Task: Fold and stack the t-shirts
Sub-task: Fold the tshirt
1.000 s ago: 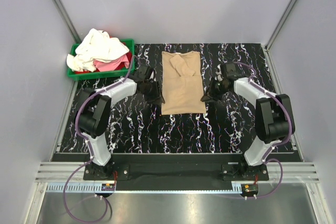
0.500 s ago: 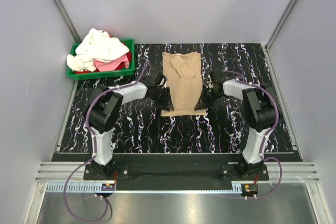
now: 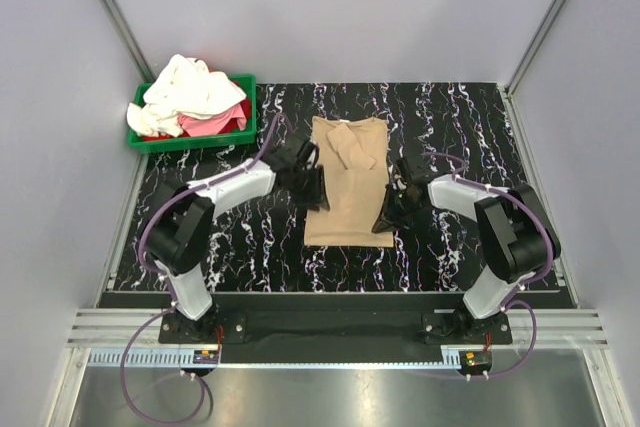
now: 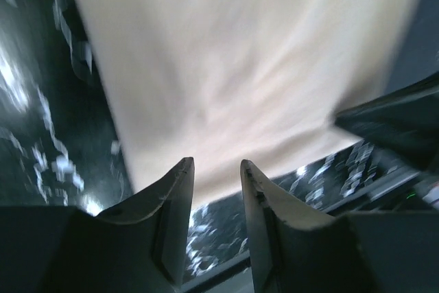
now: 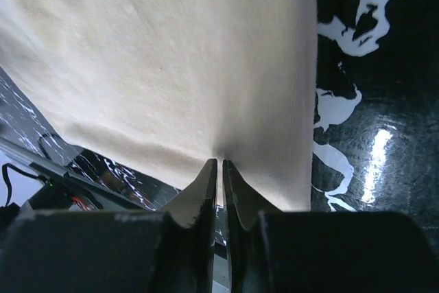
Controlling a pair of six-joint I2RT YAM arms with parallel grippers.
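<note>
A tan t-shirt (image 3: 347,187), folded into a long narrow panel with its collar toward the far edge, is seen lying flat at the middle of the black marbled bench (image 3: 250,247). It is flanked by 2 arms: the left gripper (image 3: 312,187) is set at its left edge, the right gripper (image 3: 385,212) at its right edge, nearer the front hem. How the fingers stand cannot be read from overhead and is shown only by the wrist cameras. In the left wrist view the fingers are held apart, with the shirt's edge at their tips and dark bench visible in the gap; no cloth is seen clamped. In the right wrist view the fingers are all but closed, and the cloth lies flat under their tips, not pinched between them. Only the overhead view takes in the green bin (image 3: 190,140) at the far left corner, where a cream-white t-shirt (image 3: 190,87) is heaped over a pink-red t-shirt (image 3: 212,125).
</note>
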